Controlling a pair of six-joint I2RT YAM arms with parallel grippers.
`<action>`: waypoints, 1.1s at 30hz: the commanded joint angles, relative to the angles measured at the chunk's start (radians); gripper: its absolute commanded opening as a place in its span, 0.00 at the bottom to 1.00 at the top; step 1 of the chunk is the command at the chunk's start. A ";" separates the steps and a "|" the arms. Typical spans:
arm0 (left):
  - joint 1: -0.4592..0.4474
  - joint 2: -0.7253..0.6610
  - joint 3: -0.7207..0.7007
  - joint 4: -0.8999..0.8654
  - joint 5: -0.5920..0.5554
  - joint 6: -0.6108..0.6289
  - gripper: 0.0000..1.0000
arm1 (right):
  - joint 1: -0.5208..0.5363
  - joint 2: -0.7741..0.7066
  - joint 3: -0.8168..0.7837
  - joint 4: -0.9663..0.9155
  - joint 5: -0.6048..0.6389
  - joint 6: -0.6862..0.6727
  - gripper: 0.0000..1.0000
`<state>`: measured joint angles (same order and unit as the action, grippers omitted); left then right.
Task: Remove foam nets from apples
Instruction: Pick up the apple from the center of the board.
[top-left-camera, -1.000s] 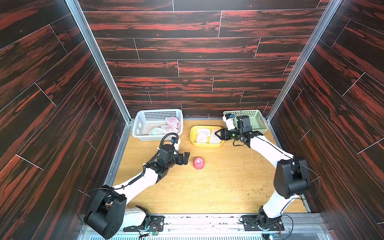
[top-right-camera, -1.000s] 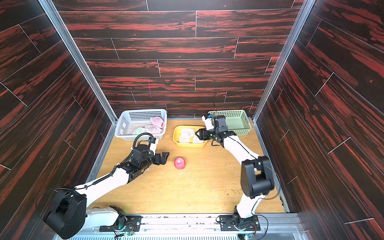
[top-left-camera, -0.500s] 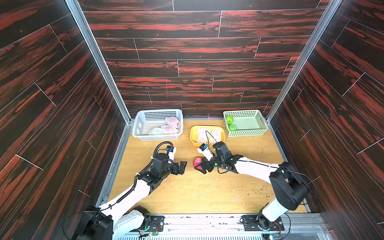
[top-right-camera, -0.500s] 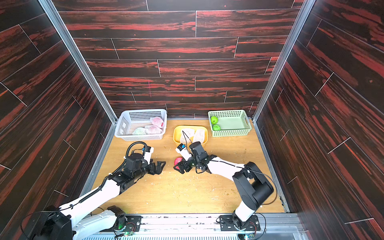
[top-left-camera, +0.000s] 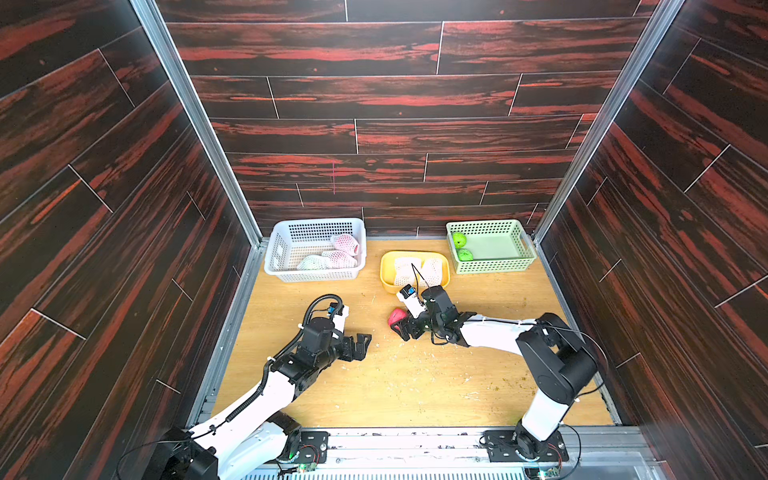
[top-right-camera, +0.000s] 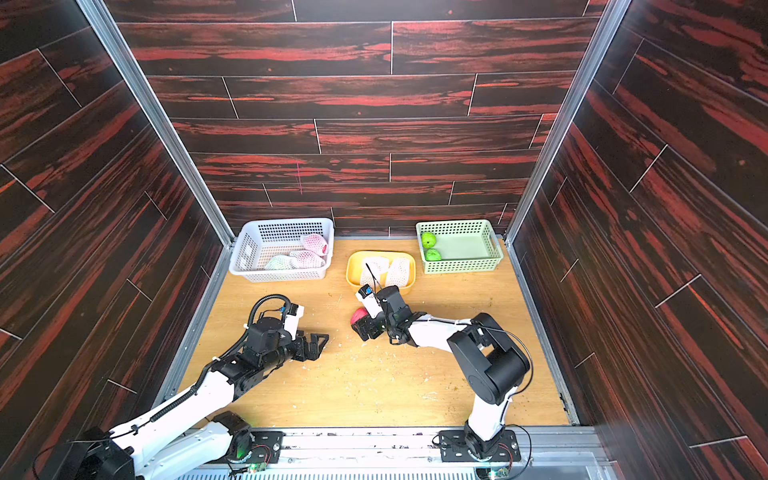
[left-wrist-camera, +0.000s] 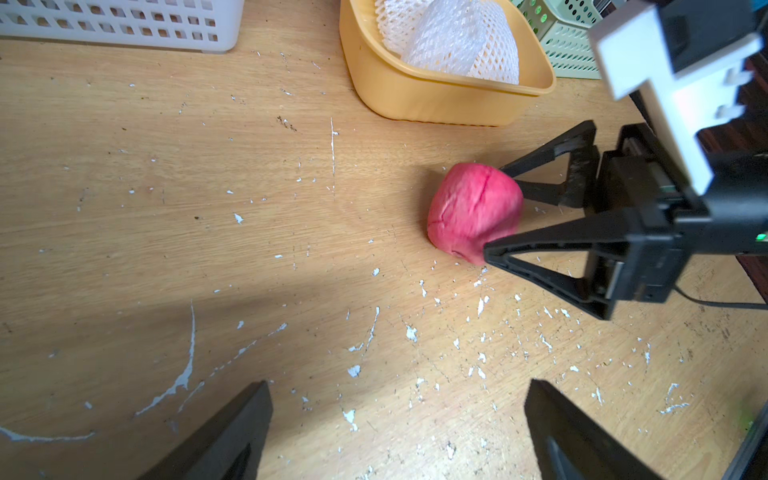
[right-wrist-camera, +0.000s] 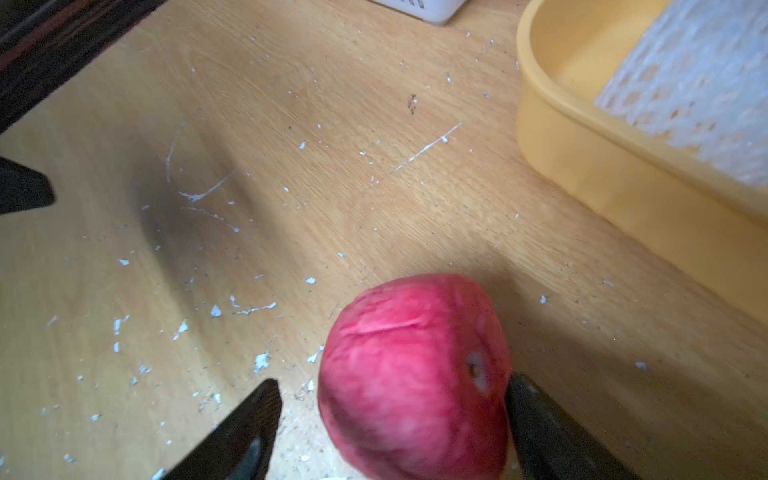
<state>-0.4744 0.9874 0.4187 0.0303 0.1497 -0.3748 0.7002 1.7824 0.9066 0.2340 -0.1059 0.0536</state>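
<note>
1. Left gripper (top-left-camera: 362, 344). You find it nearest the arm bases, well short of the yellow tub (top-left-camera: 390, 285) and off toward the tub's left-arm side. Its jaws are spread wide and hold nothing. It probably stands clear there so that the other arm can work.

2. Right gripper (top-left-camera: 402, 331). It sits low over the table (top-left-camera: 415, 374), just in front of the tub. Its jaws are spread and straddle the red apple (right-wrist-camera: 415, 374), which lies bare on the table just in front of the tub. In the right wrist view one finger (right-wrist-camera: 536, 419) touches the apple's side, and a gap shows at the other finger, so no pinch is made. The straddle suits a pick-up of the stripped fruit.

3. Yellow tub. It holds two empty foam nets (left-wrist-camera: 461, 37) side by side and appears to collect removed nets.

4. White basket (top-left-camera: 286, 249). It stands beside the tub on its left-arm side, slightly farther back. Three netted apples (top-left-camera: 338, 259) lie in it, two pink through the mesh and one pale green. You still have these to strip.

5. Green basket (top-left-camera: 494, 266). It stands on the tub's right-arm side, farther back. Two bare green apples (top-left-camera: 459, 240) rest against the wall nearest the tub. The red apple likely belongs here too.
</note>
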 joint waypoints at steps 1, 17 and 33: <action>-0.003 0.026 0.013 0.019 0.001 -0.006 1.00 | 0.001 0.035 0.028 0.032 0.052 0.029 0.89; -0.004 0.083 0.039 0.049 0.001 0.002 1.00 | 0.001 0.195 0.176 -0.037 0.087 0.021 0.89; -0.004 0.105 0.055 0.085 0.053 0.036 1.00 | -0.022 0.186 0.192 -0.057 -0.099 0.008 0.53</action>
<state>-0.4763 1.0878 0.4458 0.0692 0.1581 -0.3580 0.6907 1.9926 1.0935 0.1867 -0.1192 0.0509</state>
